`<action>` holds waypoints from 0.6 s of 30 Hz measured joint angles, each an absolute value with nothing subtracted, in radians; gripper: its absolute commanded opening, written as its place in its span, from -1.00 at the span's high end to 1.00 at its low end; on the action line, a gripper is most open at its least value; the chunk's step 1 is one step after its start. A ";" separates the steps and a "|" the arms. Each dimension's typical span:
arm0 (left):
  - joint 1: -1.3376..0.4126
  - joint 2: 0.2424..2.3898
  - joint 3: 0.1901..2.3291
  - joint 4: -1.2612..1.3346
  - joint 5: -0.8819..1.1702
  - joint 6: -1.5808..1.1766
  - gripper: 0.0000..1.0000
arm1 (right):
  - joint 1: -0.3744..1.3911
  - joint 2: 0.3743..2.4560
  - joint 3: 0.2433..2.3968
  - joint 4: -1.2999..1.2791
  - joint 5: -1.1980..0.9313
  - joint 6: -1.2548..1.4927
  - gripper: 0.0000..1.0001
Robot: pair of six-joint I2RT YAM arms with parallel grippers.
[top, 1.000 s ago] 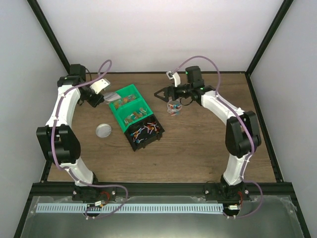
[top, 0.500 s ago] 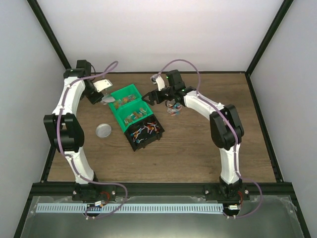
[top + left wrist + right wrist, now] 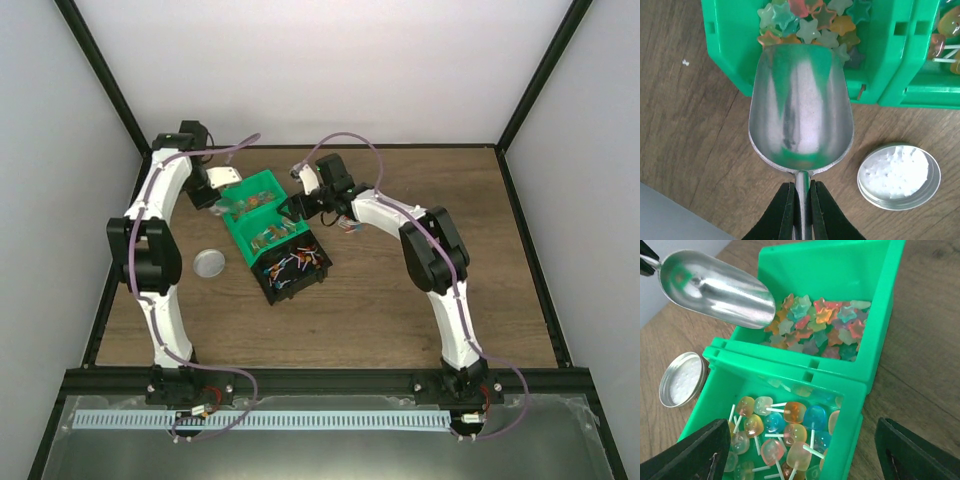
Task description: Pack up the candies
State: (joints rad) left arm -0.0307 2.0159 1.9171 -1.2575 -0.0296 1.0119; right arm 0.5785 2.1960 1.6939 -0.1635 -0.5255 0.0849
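Top view: a pair of green plastic bins [image 3: 258, 183] lies on the brown wooden surface [image 3: 400, 280]. Touching their near end is a black plastic bin [image 3: 268, 290]. In it lie the candies [image 3: 288, 266], tiny pieces in red, blue, white and orange wrappers. A round silver metal lid [image 3: 209, 263] lies left of the green bins, apart from them. The left pincer [image 3: 222, 196] is at the green bins' far left corner and the right pincer [image 3: 298, 204] is over their right side. From up here I cannot tell how wide either stands.

Left wrist view: the left pincer [image 3: 800, 192] is clamped tight on the thin handle of a silver metal scoop [image 3: 800, 110]. Its empty bowl reaches over the green bins' [image 3: 730, 45] rim to the star-shaped jellies [image 3: 805, 22] (pale green, orange, pink). The lid [image 3: 899, 176] lies hollow side up, just outside the green bins.

Right wrist view: the right pincer [image 3: 802, 430] stands wide with nothing between its black fingers [image 3: 700, 450]. It is above the green bins' [image 3: 790, 372] other compartment, which holds round lollipops on white sticks [image 3: 785, 432]. The top view gives these only as dull specks. The scoop [image 3: 715, 287] hangs over the stars' left edge.
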 measured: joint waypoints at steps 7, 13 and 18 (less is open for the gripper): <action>-0.061 2.069 1.974 -1.286 -0.071 1.035 0.92 | 0.612 2.234 1.707 -0.160 -0.485 0.064 -0.51; -0.096 2.109 1.990 -1.290 -0.075 1.048 0.92 | 0.615 2.262 1.721 -0.142 -0.469 0.046 -0.30; -0.121 2.152 2.033 -1.280 -0.068 1.048 0.92 | 0.615 2.264 1.721 -0.141 -0.458 0.038 -0.18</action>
